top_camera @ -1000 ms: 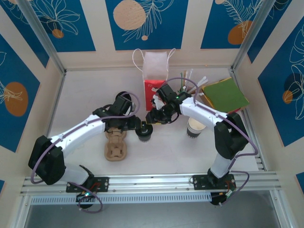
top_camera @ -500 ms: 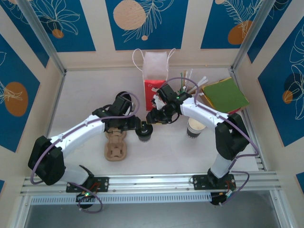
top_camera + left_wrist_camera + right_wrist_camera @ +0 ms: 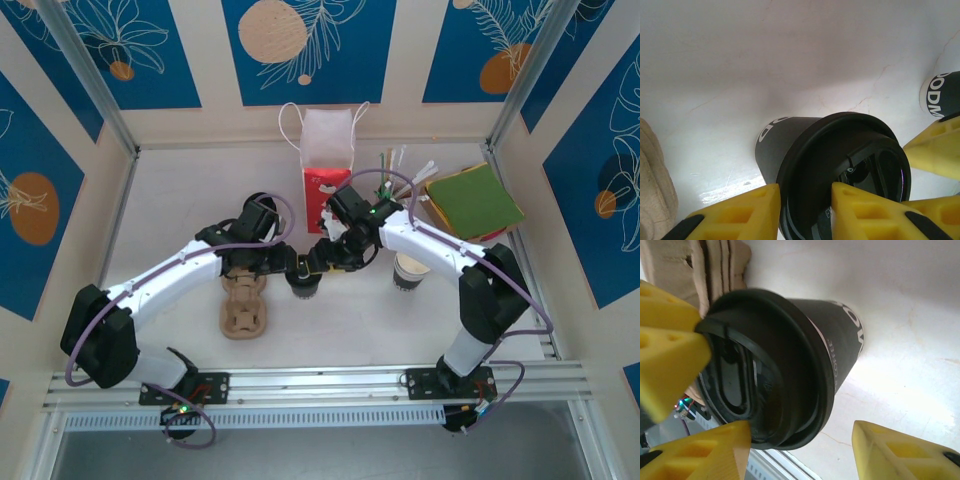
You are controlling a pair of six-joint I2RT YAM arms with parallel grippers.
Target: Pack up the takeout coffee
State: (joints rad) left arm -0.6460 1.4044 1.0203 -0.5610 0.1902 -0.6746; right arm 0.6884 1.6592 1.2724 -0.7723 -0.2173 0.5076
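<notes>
1. Black plastic caps the coffee cup [image 3: 303, 286], which stands on the white surface [image 3: 180, 200] near its middle in the overhead view. Its dark side carries white lettering.
2. Left fingers [image 3: 292, 268] reach in from the cup's 9 o'clock and are closed on the rim of the lid [image 3: 840, 150]. In the left wrist view one yellow finger sits outside the rim and the other presses on the lid's top, with the rim pinched between them.
3. Right fingers [image 3: 314, 266] come in from the cup's 2 o'clock and stand apart, gripping nothing. In the right wrist view one finger at 7 o'clock touches the lid's lower edge. The other, at 5 o'clock, is clear of the cup, with bare surface showing between.
4. Brown cardboard cup carrier [image 3: 243, 312] lies flat just beside the cup at its 8 o'clock, partly under the left arm.
5. Red-and-white paper bag [image 3: 327, 150] stands upright at the cup's 12 o'clock, its handles up.
6. A second cup [image 3: 410, 268], open-topped, stands near at 3 o'clock. A green flat stack [image 3: 474, 198] lies farther off at 2 o'clock.
</notes>
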